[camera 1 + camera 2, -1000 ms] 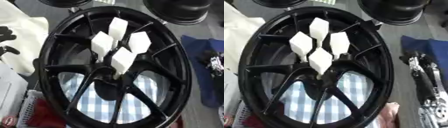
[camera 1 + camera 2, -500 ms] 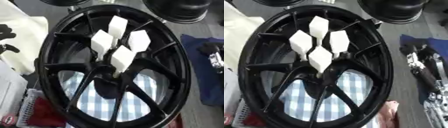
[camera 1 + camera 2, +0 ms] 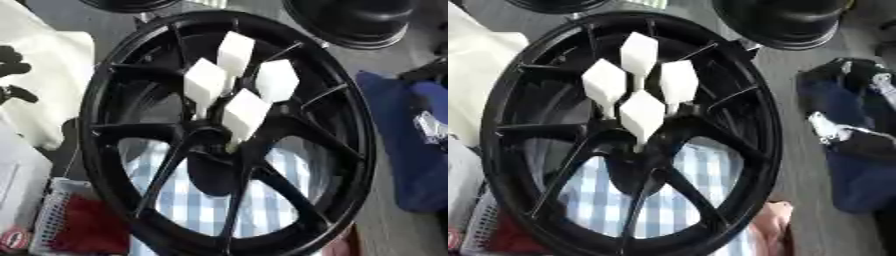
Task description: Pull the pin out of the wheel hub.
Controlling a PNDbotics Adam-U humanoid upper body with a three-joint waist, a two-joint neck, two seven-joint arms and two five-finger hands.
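1. Nearest, at the counter's [image 3: 807, 215] near left corner, a white mesh basket [image 3: 48, 220] holds something red [image 3: 92, 232]. A soft blue-and-white checked cloth [image 3: 201, 210] shows through the gaps of the wheel.
2. The wheel [image 3: 354, 150] is a smooth black rim with thin straight spokes that meet at the hub [image 3: 208, 137], about mid-counter. It lies where it lay a second ago.
3. Four white pins stand in the hub: the nearest pin [image 3: 641, 114], a left pin [image 3: 605, 83], a right pin [image 3: 678, 82] and a far pin [image 3: 639, 53]. Each has a blocky, faceted head on a thin stem and looks like hard plastic. All four sit as they did a second ago, so none has been pulled yet.
4. Near the counter's right edge, a dark blue cloth [image 3: 420, 170] lies rumpled. Over it shows what seems to be the right hand [image 3: 829, 129], black with silver parts. A second ago these parts ran down the near right edge; now they sit farther up, level with the hub. This probably means a reach toward the pins is starting. Whether the hand is spread or closed cannot be told.
5. On the left, a pale cloth [image 3: 48, 105] carries dark shapes [image 3: 10, 62] that may be the left hand; its state cannot be told either.
6. Farthest, two black round objects [image 3: 354, 20] sit along the far edge.
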